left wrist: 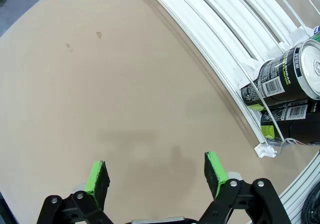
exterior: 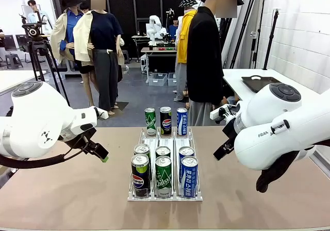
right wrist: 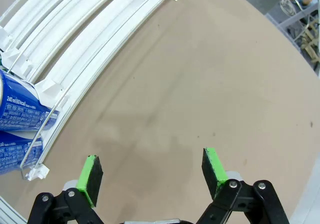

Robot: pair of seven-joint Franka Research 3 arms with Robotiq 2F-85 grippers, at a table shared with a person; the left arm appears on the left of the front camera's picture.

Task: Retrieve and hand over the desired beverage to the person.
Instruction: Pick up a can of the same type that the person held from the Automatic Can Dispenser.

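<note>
While I wait for a cue, the left pincer [left wrist: 156, 173] hangs released over bare surface [left wrist: 125, 84] just off the left side of the rack [exterior: 164, 198], and the right pincer [right wrist: 152, 171] gapes just as wide off its right side, neither touching anything. The drinks sit in the rack's three lanes: a Pepsi can [exterior: 139, 175], a green can [exterior: 163, 177] and a blue can [exterior: 188, 176] at the near end, one more behind each, and three upright at the far end, beyond which the person [exterior: 204, 61] stands. I see no hand marking a choice, so my first worry is fetching the wrong drink. The cans are smooth, glossy metal cylinders standing shoulder to shoulder between thin white rails [left wrist: 210, 14], with a thin wire stop [right wrist: 45, 131] at the near end. I judge a finger would find little room between neighbours and could topple one, or a slick wall could slip from the green pads [left wrist: 98, 176]. The surface is matte tan, faintly marked.
</note>
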